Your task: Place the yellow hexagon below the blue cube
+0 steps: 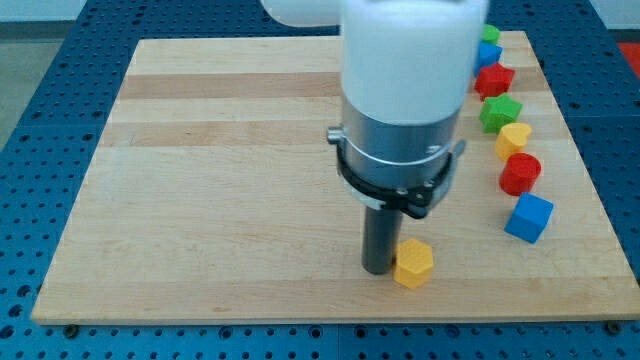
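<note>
The yellow hexagon (pixel 413 264) lies on the wooden board (pixel 230 180) near the view's bottom edge, right of centre. My tip (pixel 377 269) stands right against the hexagon's left side. The blue cube (pixel 528 218) sits further to the view's right and a little higher, apart from the hexagon.
A column of blocks runs down the view's right side: a green block (pixel 489 34), a blue block (pixel 487 54), a red block (pixel 494 80), a green block (pixel 500 113), a yellow heart-like block (pixel 514 139) and a red block (pixel 520 173). The arm's body (pixel 405 90) hides the board's middle top.
</note>
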Robot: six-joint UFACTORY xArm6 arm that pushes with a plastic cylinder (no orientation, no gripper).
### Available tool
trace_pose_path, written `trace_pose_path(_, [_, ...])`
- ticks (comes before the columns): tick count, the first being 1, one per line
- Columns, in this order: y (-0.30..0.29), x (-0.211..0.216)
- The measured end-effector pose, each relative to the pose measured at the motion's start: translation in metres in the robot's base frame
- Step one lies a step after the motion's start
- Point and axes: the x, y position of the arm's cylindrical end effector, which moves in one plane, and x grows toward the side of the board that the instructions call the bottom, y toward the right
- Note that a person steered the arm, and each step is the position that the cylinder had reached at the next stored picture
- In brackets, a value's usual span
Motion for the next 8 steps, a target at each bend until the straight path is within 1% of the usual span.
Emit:
trace_pose_path(2, [0.005,0.025])
trace_pose_path(4, [0.005,0.013])
trace_pose_path(8, [0.075,0.011])
